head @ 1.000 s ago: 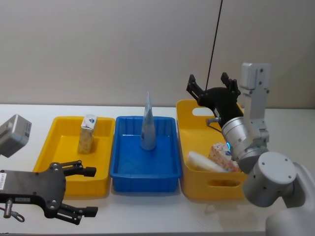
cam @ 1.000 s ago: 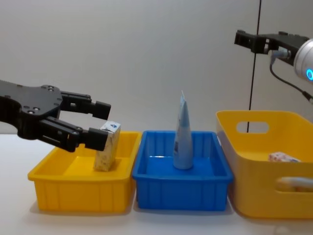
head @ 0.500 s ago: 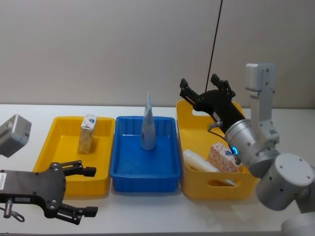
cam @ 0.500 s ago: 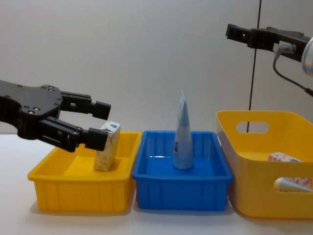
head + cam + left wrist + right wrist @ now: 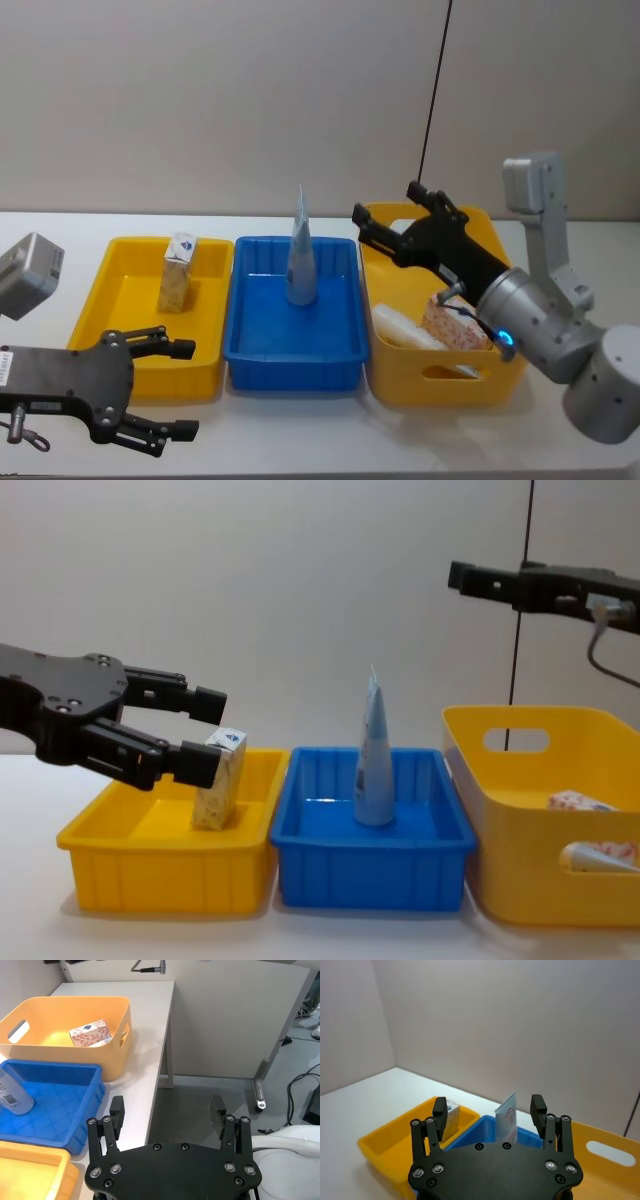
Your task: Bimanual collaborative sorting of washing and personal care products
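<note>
A beige carton with a blue mark (image 5: 178,272) stands in the left yellow tray (image 5: 120,300). In the blue tray (image 5: 290,345) a pale blue tube (image 5: 301,250) stands upright. The right yellow bin (image 5: 440,380) holds a white-grey carton with red leaf print (image 5: 452,320) and a pale tube (image 5: 405,328) lying beside it. My right gripper (image 5: 387,205) is open in the air over the bin's back left corner, pointing toward the blue tray, holding nothing. Open and empty, my left gripper (image 5: 187,390) hovers at the left tray's front edge, well clear of the beige carton (image 5: 222,780).
The three containers sit side by side on a white table (image 5: 300,420), with a plain wall behind. A thin black seam runs down the wall behind the right bin. The table's right edge drops to the floor (image 5: 200,1105) in the left wrist view.
My right gripper has swung left and a little lower, from above the back of the right bin toward the blue tray. The left gripper and the products in the other two trays have stayed put; the carton and tube in the right bin have shifted a little.
</note>
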{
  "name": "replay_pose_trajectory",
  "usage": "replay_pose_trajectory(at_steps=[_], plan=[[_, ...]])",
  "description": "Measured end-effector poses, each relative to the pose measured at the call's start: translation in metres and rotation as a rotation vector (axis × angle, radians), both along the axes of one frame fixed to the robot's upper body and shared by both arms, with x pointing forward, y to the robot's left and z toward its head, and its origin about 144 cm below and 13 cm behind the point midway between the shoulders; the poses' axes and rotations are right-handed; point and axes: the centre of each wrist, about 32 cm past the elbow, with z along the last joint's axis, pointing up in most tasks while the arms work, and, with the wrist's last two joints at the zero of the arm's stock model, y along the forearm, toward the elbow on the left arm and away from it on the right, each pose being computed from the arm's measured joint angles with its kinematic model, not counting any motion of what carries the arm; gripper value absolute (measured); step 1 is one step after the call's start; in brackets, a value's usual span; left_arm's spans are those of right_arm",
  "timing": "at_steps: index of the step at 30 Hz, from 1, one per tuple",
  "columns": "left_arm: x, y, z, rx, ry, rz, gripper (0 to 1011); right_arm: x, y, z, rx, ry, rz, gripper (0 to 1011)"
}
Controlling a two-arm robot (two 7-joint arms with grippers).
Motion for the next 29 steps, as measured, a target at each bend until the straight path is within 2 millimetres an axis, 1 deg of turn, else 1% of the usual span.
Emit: replay_pose_trajectory(at_steps=[7, 13, 18, 29], plan=[[0.0, 0.0, 0.0, 0.0, 0.0, 0.0, 1001, 0.0, -0.02, -0.007, -0.05, 0.023, 0.109, 1000], [0.0, 0.0, 0.0, 0.0, 0.0, 0.0, 1001, 0.0, -0.034, -0.012, -0.08, 0.04, 0.167, 1000], [0.0, 0.0, 0.0, 0.0, 0.0, 0.0, 1001, -0.001, -0.042, -0.016, -0.097, 0.047, 0.176, 1000], [0.0, 0.0, 0.0, 0.0, 0.0, 0.0, 1001, -0.003, -0.051, -0.021, -0.117, 0.056, 0.175, 1000]])
